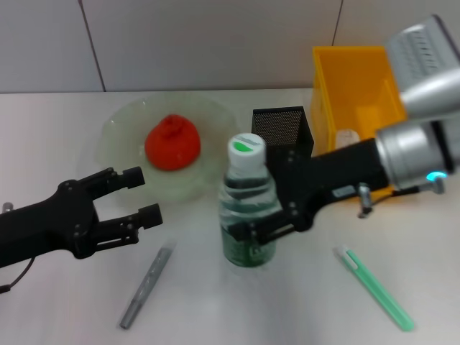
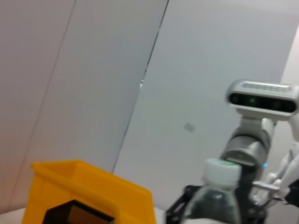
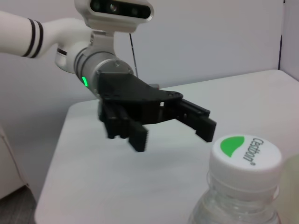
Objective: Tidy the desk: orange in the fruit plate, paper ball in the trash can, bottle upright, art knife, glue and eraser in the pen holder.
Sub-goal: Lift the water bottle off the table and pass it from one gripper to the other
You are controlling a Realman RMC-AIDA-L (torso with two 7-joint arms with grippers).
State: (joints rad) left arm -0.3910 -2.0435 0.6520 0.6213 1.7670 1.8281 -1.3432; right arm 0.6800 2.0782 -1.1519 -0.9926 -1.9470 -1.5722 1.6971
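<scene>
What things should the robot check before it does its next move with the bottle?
1. Bottle held upright above the table: ok.
2. Right gripper around the bottle's middle: ok; whether its fingers actually press it: cannot tell.
3. Left gripper open and apart from the bottle, so it will not bump it: ok.
4. Orange already in the fruit plate: ok.
5. Green art knife and grey pen-like stick in the pen holder: not ok, both lie on the table.
</scene>
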